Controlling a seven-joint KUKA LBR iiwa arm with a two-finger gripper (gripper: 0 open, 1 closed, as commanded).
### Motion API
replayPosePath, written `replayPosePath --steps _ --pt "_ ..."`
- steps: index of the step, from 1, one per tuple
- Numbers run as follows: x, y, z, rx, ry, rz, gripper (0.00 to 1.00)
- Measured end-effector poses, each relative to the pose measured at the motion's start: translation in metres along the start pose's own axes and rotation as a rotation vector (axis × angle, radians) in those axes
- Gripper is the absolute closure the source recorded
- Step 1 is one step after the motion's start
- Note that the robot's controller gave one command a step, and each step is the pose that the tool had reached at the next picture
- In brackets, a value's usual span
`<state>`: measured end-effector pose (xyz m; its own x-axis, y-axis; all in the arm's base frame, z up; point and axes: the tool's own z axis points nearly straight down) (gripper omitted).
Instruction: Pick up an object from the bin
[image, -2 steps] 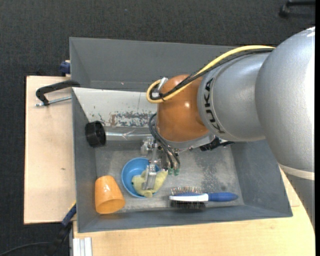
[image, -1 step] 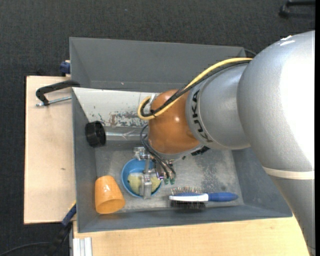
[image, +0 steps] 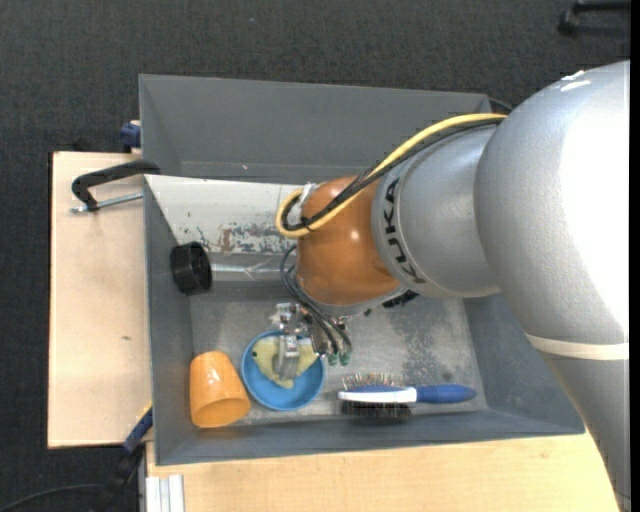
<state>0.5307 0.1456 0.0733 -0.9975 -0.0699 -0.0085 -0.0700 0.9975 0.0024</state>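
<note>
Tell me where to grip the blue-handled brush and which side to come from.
Grip the brush by its blue handle, probably straight from above, fingers across its width. It lies flat beside the bin's near wall; the handle is slim and bare.

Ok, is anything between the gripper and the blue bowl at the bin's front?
Nothing visible. The gripper is right over the blue bowl, above a pale yellow thing in it. The orange cup lies left of the bowl, the blue-handled brush right of it.
</note>
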Motion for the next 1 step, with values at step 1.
replayPosePath --steps 1 --pt "-0.0388 -0.0349 -0.1462 0.001 -0.007 -0.025 1.0"
